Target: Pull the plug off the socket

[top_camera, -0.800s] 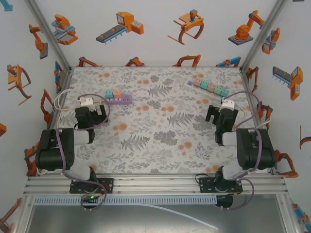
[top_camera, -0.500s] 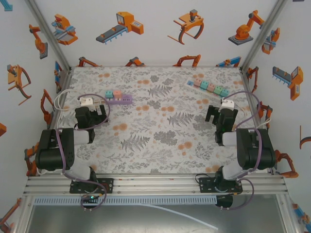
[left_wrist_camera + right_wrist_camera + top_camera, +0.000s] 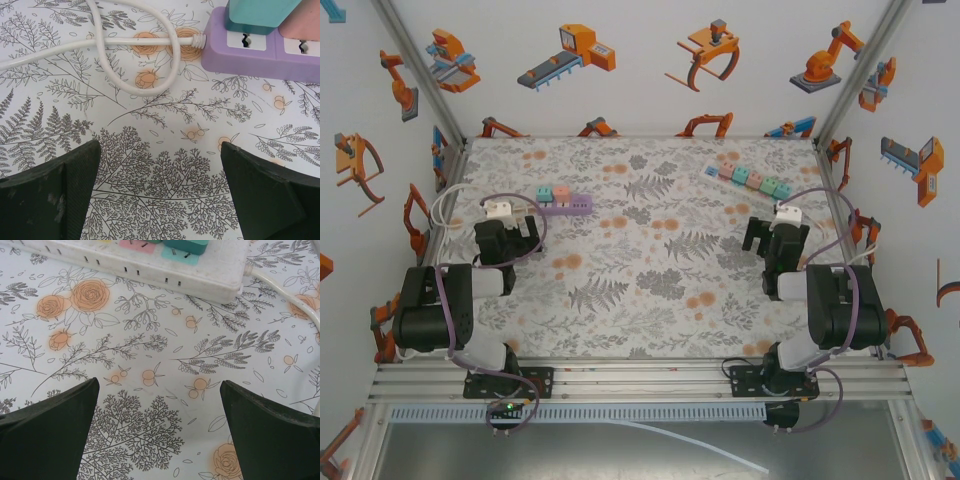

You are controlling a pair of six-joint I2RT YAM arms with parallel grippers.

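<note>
Slightly ahead-right of left end effector [image 3: 159, 167]: teal plug [image 3: 260, 12] in socket [image 3: 250, 52]

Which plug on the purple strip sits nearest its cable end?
The teal plug, in the socket beside where the white cable enters the purple strip; the pink plug sits one socket further from the cable.

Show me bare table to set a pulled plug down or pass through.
Widest free patch: table centre, between left hand and right hand, nearer than purple strip. Crowded: white cable loops far left; white strip far right.
</note>
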